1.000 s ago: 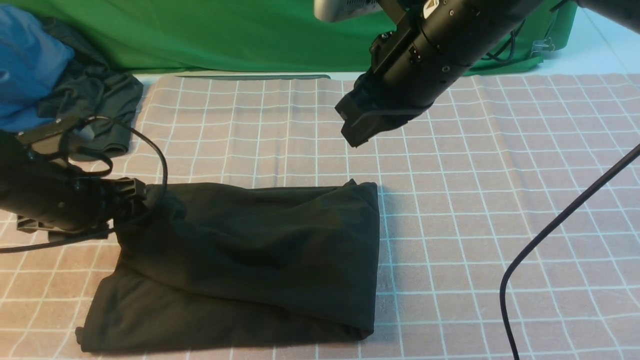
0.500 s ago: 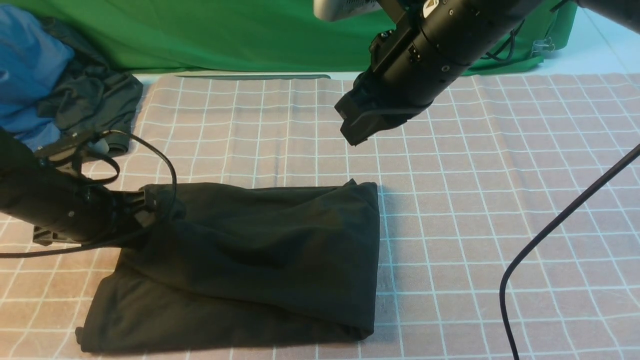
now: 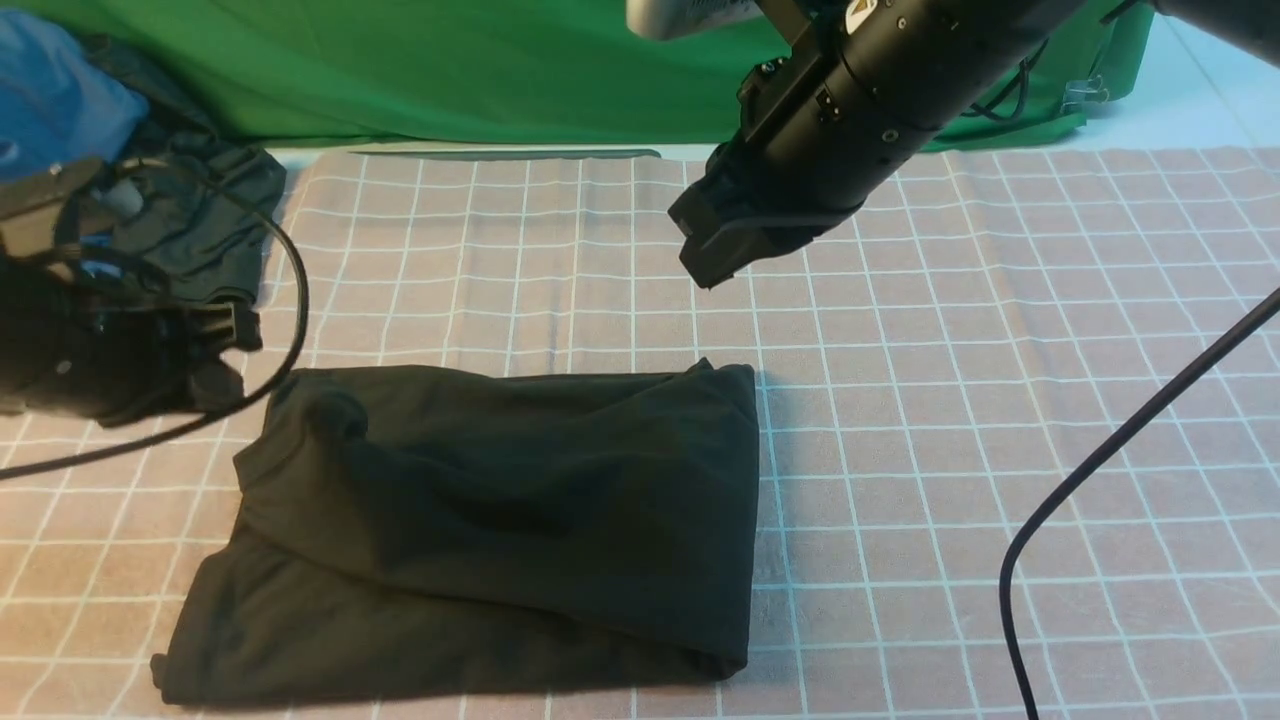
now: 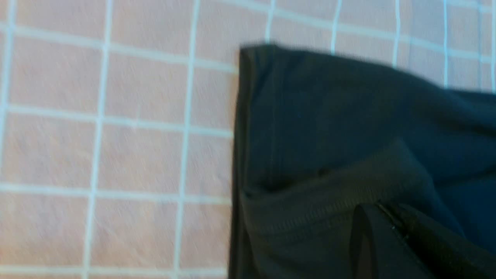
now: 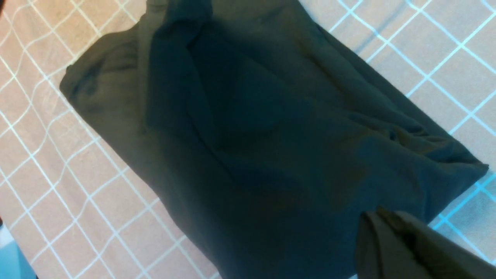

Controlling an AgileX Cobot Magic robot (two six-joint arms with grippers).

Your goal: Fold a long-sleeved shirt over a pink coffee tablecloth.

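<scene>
**While the long-sleeved shirt (image 3: 500, 520) is lying folded, both grippers are hanging closed and empty**

Where the pink coffee tablecloth (image 3: 950, 400) is spreading across the table, the black shirt is resting on its near-left part as a rough rectangle. Its right edge is running as a straight fold. An upper layer is slanting across a lower one, which is showing along the near-left side. No part of the shirt is hanging from either arm.

The left gripper (image 3: 228, 355) is hovering just beside the shirt's far-left corner, a little to the left of it and not touching it in the front view. Its jaws are pressing together with nothing between them. In the left wrist view its dark fingers (image 4: 372, 240) are showing over a ribbed band at the shirt's edge (image 4: 341, 128).

The right gripper (image 3: 712, 258) is hanging above the tablecloth beyond the shirt's far-right corner, well clear of the fabric. Its jaws are likewise closing on nothing, and its wrist camera is looking down on the whole folded bundle (image 5: 252, 135).

Farther out, a black cable (image 3: 1100, 470) is curving over the tablecloth on the right. A dark garment (image 3: 200, 210) is lying bunched with blue fabric (image 3: 50, 100) at the far-left corner. A green cloth (image 3: 450, 70) is covering the back.
</scene>
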